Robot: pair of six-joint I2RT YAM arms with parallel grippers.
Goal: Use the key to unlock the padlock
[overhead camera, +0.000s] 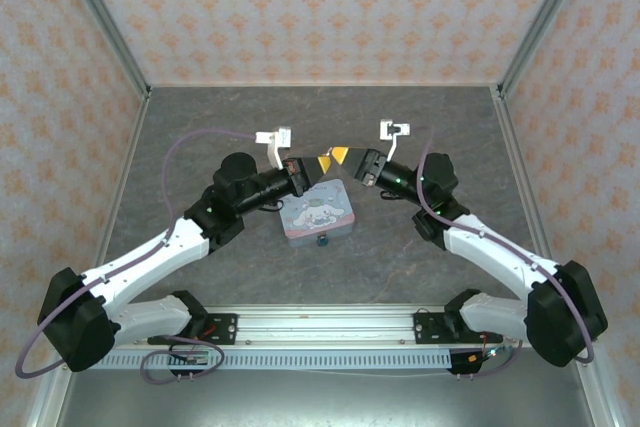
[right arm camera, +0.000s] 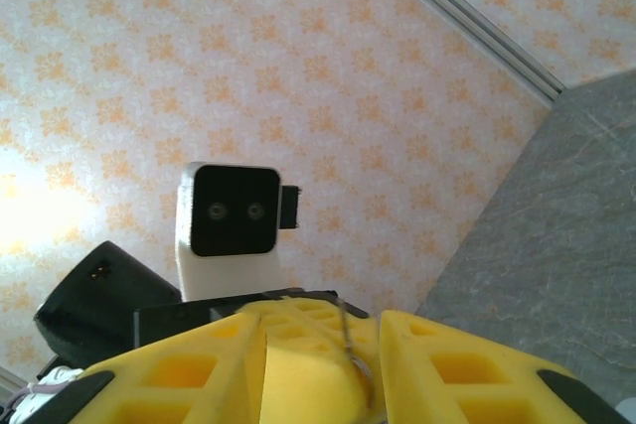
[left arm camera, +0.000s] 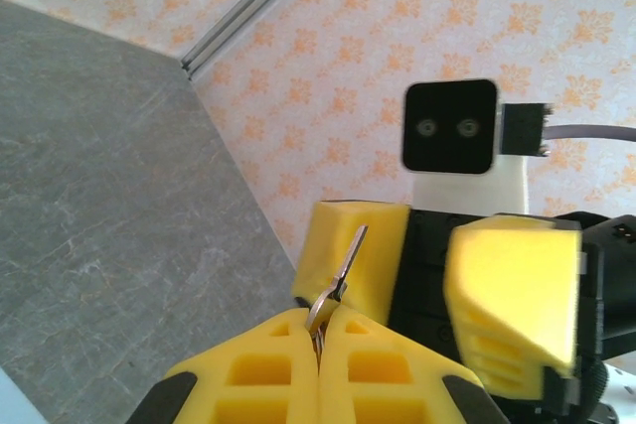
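pastel tin (overhead camera: 318, 212), teal padlock (overhead camera: 323, 242)

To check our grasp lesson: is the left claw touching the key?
Touching. The left wrist view shows the key pinched between the left claw's shut yellow fingertips, its shaft sticking out.

**Both arms bent inward, grippers meeting tip to tip.**
The white-and-black left arm (overhead camera: 150, 257) reaches in from the left and the white-and-black right arm (overhead camera: 490, 252) from the right, so that their wrist cameras face each other. The yellow-fingered left gripper (left arm camera: 318, 333) has its jaws pressed together, pinching a thin metal key (left arm camera: 343, 270) that sticks out past its tips. The yellow-fingered right gripper (left arm camera: 432, 265) stands with its jaws parted, one finger on either side of the left gripper's tips.
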